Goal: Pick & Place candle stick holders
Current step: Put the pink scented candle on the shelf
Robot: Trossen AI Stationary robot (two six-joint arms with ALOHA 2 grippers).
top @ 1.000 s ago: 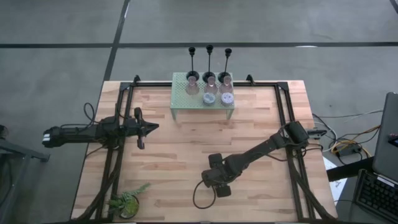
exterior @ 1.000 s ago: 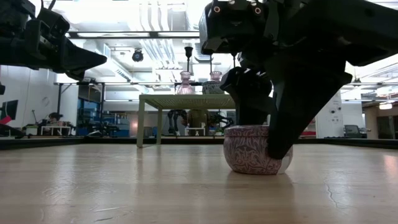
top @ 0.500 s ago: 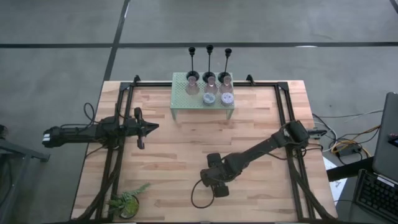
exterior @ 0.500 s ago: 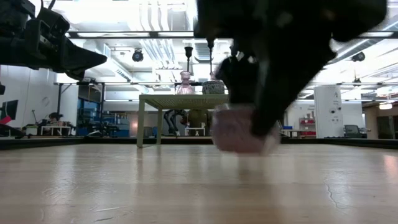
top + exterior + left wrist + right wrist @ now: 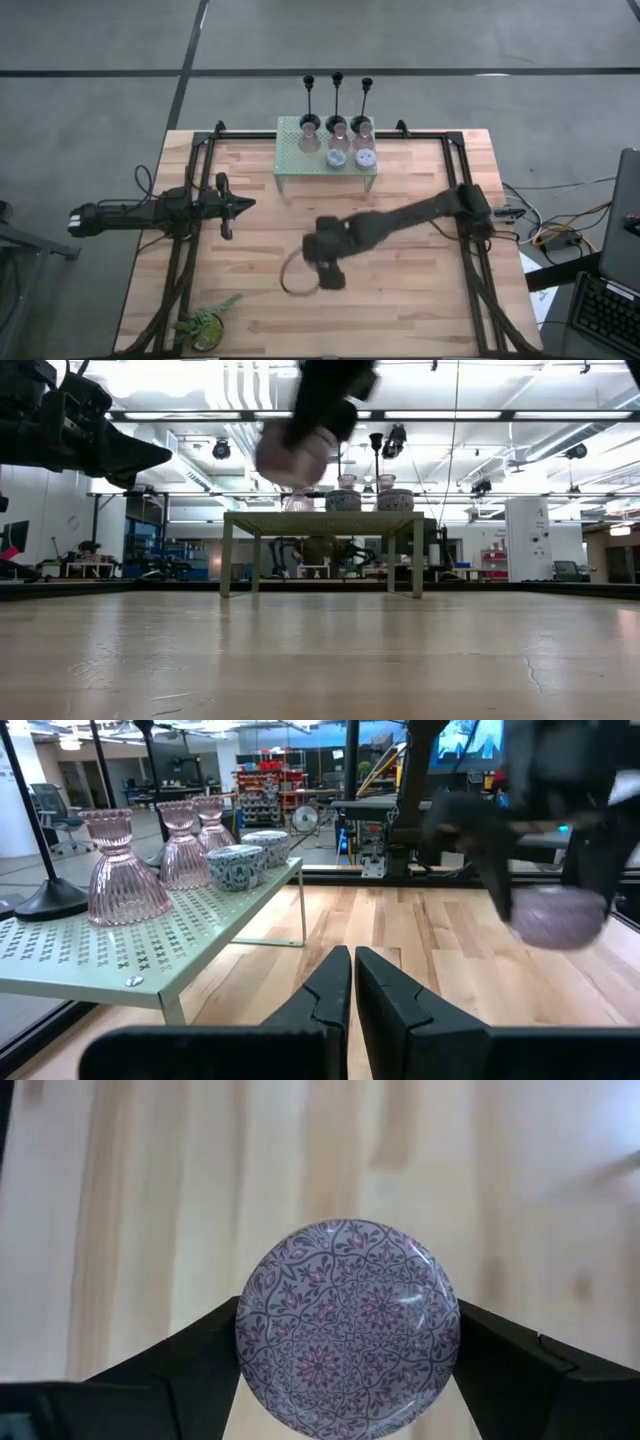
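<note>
My right gripper (image 5: 325, 262) is shut on a squat lilac patterned puck (image 5: 348, 1328), high above the table's middle; the puck also shows in the low view (image 5: 295, 455) and the left wrist view (image 5: 557, 915). The pale green mesh rack (image 5: 300, 170) stands at the far edge. On it are three black stemmed holders (image 5: 338, 78), three pinkish cups (image 5: 122, 870) and two more pucks (image 5: 350, 158), each resting on its base. My left gripper (image 5: 247, 205) is shut and empty above the table's left side. My right gripper pinches the puck's round side wall (image 5: 246, 1342) between its two fingers (image 5: 190, 1365), one on each opposite side. The fingers come from above, pointing down. The puck is lifted clear of the table and sits level, its patterned top up.
A small green potted plant (image 5: 205, 322) stands at the near left corner. Black frame rails (image 5: 195, 180) run along the table's left and right sides. Bare wood lies between the rack and the near edge.
My right gripper has lifted the lilac puck off the table and carried it up and toward the far left, nearer the rack. The puck has stayed level in the fingers.
</note>
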